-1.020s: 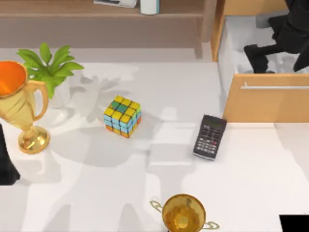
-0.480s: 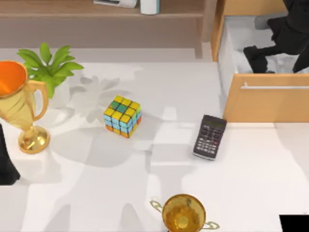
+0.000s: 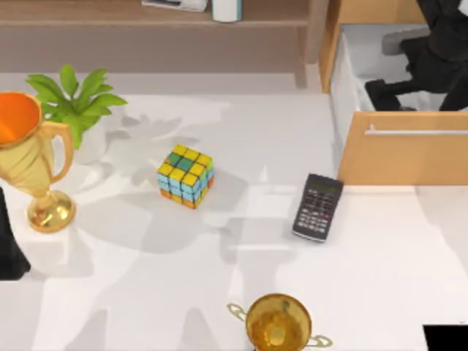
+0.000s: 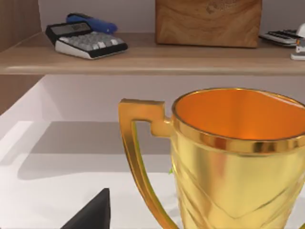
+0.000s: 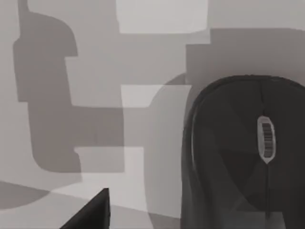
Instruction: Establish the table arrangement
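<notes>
Spreading wide and white below the shelf [image 3: 110, 33], the desk [image 3: 146, 285]. Leaving a gold trophy [image 3: 278, 325] upright at its near edge, calculator [image 3: 318, 207] and cube [image 3: 186, 175] lying mid-desk, likely awaiting arrangement. Parking the left arm [image 3: 9, 252] at the left edge. Reaching the right claw [image 3: 387, 93] into the open drawer [image 3: 402, 157] above a black mouse [image 5: 243, 152], probably to fetch it; grip impossible to tell.

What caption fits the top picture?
Cube, calculator, plant and two gold trophies on the white table; right arm over the open drawer.
</notes>
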`<state>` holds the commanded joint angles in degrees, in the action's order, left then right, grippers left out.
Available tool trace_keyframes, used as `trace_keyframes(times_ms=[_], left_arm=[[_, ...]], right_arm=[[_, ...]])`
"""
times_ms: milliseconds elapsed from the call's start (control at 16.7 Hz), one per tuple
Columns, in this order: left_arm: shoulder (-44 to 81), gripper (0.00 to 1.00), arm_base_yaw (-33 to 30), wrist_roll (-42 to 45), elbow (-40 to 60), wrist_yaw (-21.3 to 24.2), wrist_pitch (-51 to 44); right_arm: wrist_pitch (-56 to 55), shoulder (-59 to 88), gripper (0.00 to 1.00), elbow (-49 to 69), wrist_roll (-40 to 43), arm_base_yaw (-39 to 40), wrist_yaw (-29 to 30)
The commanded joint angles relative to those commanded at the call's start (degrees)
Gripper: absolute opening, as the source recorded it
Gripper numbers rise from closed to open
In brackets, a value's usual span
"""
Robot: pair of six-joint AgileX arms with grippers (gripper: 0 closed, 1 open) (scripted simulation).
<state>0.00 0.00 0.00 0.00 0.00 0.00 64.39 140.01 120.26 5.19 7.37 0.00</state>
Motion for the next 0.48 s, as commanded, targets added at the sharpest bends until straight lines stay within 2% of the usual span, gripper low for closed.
trace_keyframes(times_ms=[300,480], left_arm=[[0.0,1.0,0.0,0.0,0.0,0.0,0.0],[0.0,1.0,0.0,0.0,0.0,0.0,0.0]], right_arm=[[-0.5,0.6,1.0,0.0,0.0,-0.1,0.0],[-0.5,0.6,0.77,0.0,0.0,-0.1,0.0]])
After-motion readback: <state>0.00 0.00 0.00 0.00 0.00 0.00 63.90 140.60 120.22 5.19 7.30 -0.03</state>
